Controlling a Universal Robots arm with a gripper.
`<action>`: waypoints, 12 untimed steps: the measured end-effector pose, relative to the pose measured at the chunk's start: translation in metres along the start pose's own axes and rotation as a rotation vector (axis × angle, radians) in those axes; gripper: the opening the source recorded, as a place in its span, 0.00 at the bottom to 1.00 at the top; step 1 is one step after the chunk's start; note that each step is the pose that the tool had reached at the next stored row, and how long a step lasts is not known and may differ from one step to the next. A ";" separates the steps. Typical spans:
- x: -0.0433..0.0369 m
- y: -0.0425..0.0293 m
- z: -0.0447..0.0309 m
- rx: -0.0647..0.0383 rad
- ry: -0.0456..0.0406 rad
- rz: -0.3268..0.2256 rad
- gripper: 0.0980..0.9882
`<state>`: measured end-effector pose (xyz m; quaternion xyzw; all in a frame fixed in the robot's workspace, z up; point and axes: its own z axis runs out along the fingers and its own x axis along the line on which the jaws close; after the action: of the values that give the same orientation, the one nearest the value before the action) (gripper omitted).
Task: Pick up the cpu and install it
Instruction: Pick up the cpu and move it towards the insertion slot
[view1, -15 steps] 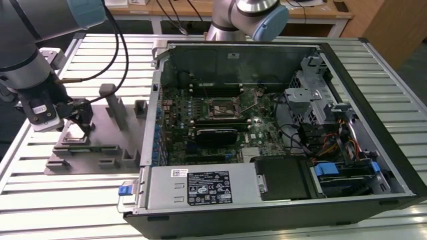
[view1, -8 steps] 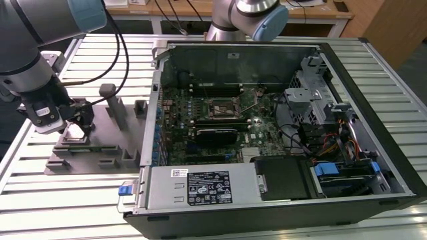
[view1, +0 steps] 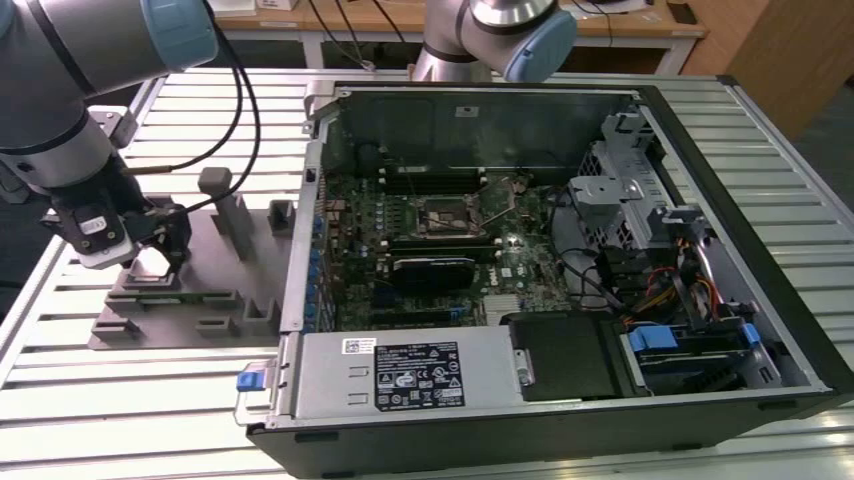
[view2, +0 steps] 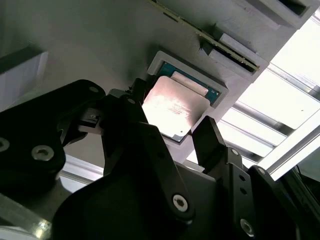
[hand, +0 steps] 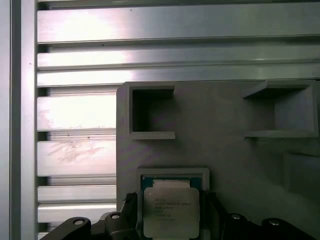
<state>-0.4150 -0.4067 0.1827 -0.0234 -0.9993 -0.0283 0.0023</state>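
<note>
Hovering at the exterior view's left, the gripper (view1: 154, 250) straddles the cpu (view2: 172, 105) with jaws spread, the chip unlifted in its recess near the grey holder block's (view1: 160, 325) edge, the motherboard socket (view1: 445, 215) seemingly unfilled.

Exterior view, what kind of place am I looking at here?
Probably a robotics lab bench for computer assembly: a robot arm at a slatted metal table, an open computer case showing its motherboard, and a grey fixture holding the cpu.
</note>
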 end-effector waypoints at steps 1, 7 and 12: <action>0.0000 0.0000 0.0003 0.000 0.0001 0.000 0.62; 0.0005 0.0001 0.0006 0.000 0.0000 0.000 0.62; 0.0016 0.0000 0.0005 0.000 0.0000 0.000 0.62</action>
<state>-0.4166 -0.4067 0.1823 -0.0234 -0.9993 -0.0283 0.0023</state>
